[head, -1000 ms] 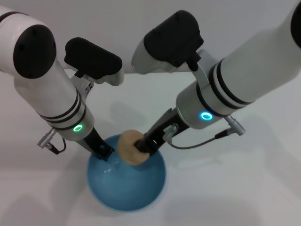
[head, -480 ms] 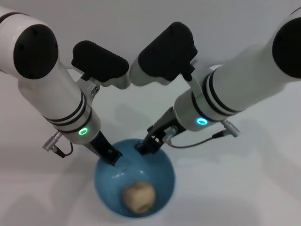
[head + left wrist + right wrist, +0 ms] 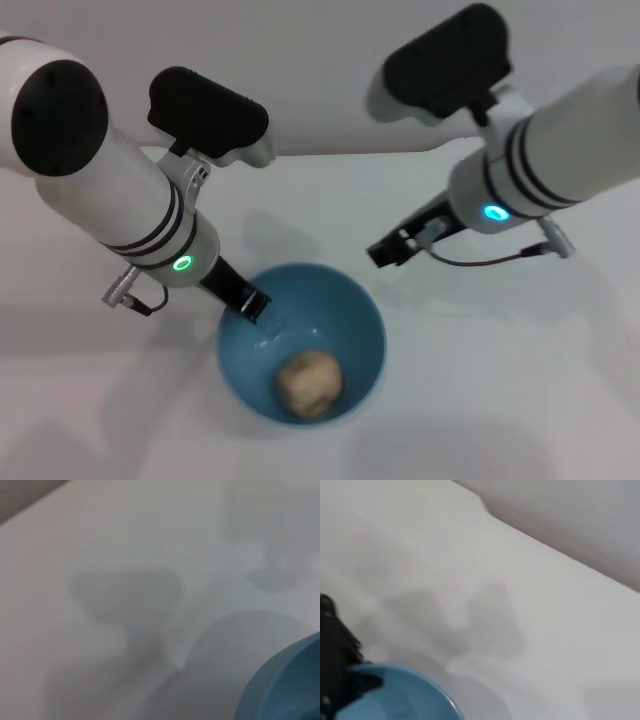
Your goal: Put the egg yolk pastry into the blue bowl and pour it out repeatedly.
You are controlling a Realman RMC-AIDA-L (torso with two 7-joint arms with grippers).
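Down at the bowl's near-left edge, the left gripper [image 3: 247, 301] is clamped on the rim of the blue bowl [image 3: 350, 300], its dark fingertips pinching the wall well above the white table [image 3: 500, 400]. The egg yolk pastry [image 3: 309, 383] lies inside, low in the basin toward the side nearest the camera, apart from the gripped edge. The right gripper [image 3: 385, 253] hangs above the table off to the bowl's far right, clear of the rim and holding nothing; whether its fingers are parted or together I cannot tell from here. Between that gripper and the bowl there is bare tabletop, and more open surface runs to the right and front of the bowl. In the left wrist view only a curved slice of the bowl's blue outside shows at a corner, with soft shadows across the table. In the right wrist view the rim arcs along the frame edge, with the left gripper's dark fingers [image 3: 340, 680] biting onto it.
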